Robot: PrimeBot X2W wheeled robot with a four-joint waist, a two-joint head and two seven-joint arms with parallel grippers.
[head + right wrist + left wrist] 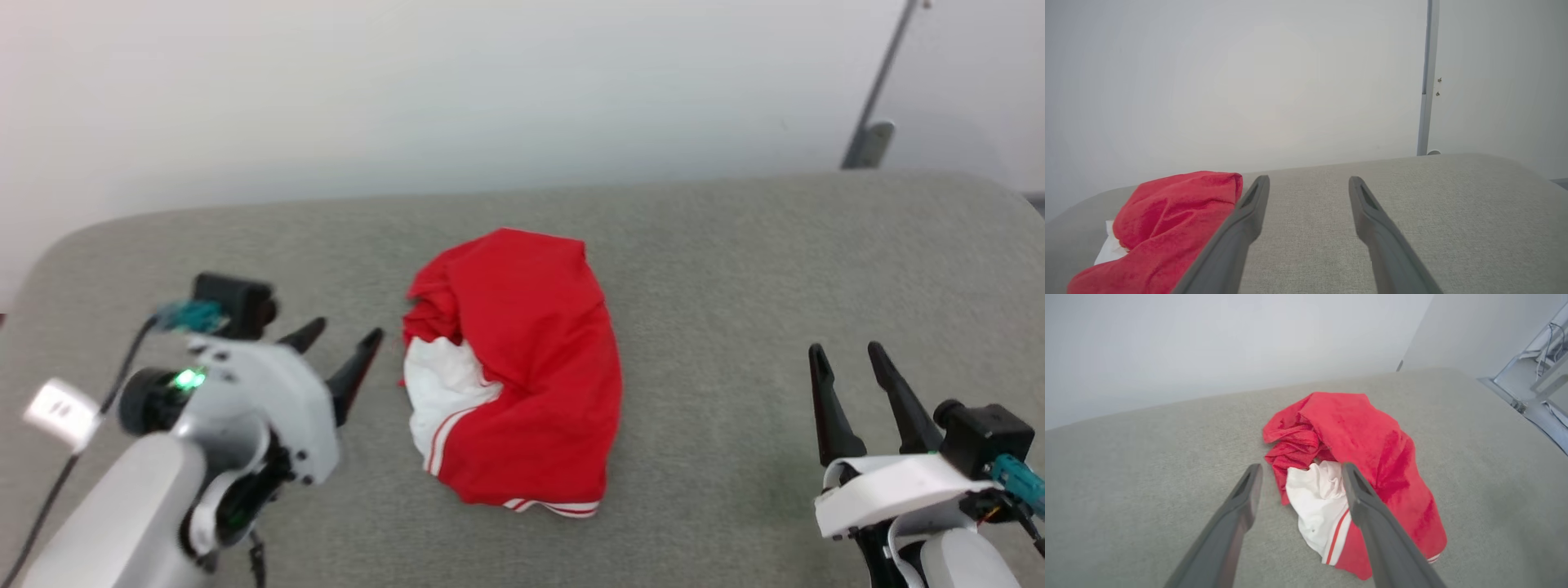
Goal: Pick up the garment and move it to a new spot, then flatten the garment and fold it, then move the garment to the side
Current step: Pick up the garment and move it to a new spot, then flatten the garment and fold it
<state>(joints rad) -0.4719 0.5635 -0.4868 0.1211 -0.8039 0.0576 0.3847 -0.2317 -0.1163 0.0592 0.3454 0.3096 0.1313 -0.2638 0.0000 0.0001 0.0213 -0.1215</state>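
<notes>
Two pincers, both empty and spread wide. Garment (531, 359) lies crumpled mid-frame on the grey tabletop (735, 269), with its white sleeve (441, 384) poking out at its lower left. Left pincer (347, 328) sits just beside it, angled at that sleeve, likely lining up the first pick. Right pincer (845, 349) sits lower right, well apart from the cloth.

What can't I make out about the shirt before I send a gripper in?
- Head view: the garment is bunched; its own folds hide any print, the neckline and a second sleeve.
- Left wrist view: a finger of the left gripper covers part of the hem.
- Right wrist view: a finger of the right gripper and the bottom edge cut off the garment's near side.
</notes>
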